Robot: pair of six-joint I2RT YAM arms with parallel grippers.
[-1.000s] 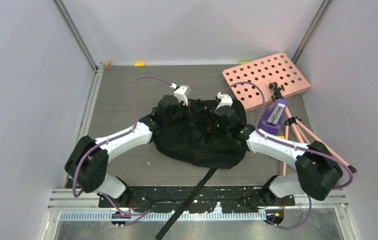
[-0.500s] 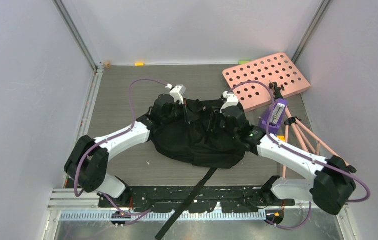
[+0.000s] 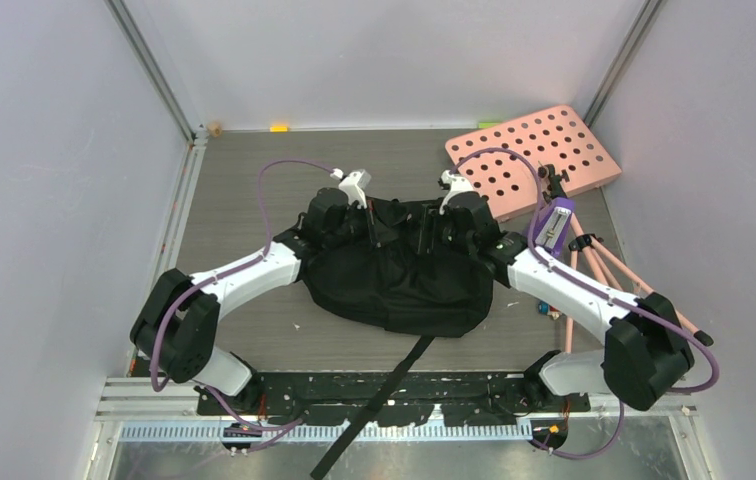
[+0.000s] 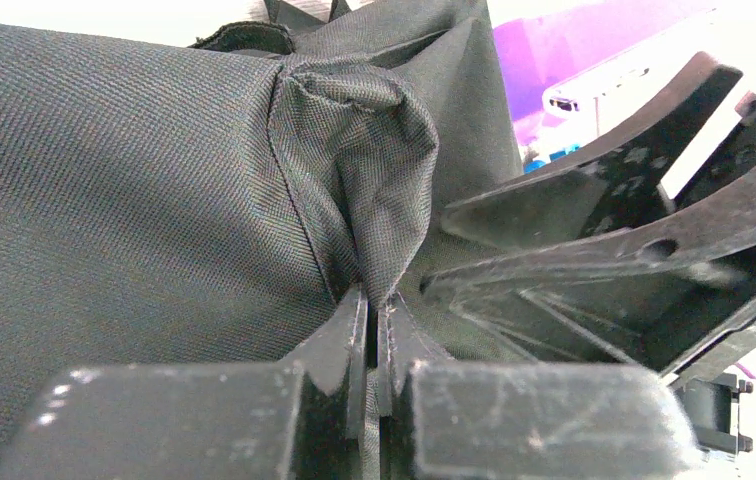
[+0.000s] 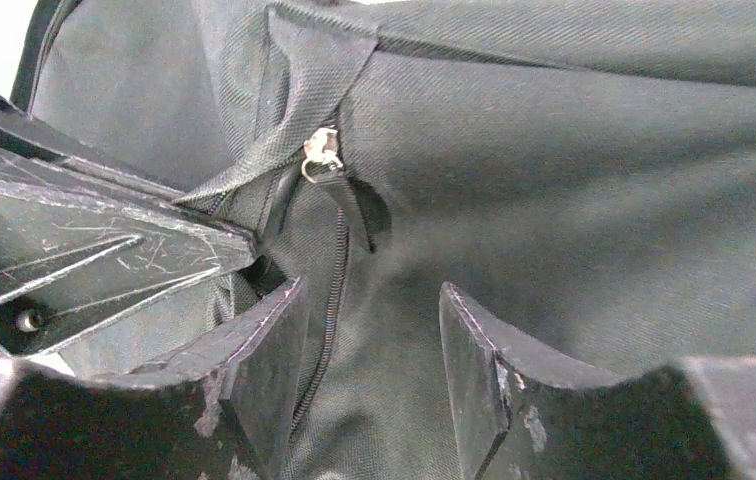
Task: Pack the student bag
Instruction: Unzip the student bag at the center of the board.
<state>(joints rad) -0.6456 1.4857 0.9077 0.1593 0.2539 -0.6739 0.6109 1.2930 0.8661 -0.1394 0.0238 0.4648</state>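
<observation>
- Centrally, one large black soft fabric backpack point(image 3: 394, 285) lies on the grey table point(image 3: 244, 180) between the two arms, and one long webbing strap point(image 3: 379, 395) trails past the near edge.
- Only the left wrist view shows the left gripper point(image 4: 374, 315) pinched tight on a fold of its fabric.
- Only the right wrist view shows the right gripper point(image 5: 374, 310) spread wide, holding nothing, near one silver zipper pull point(image 5: 321, 152).
- What is inside the backpack cannot be told.
- One pink perforated board point(image 3: 534, 160) lies far right.
</observation>
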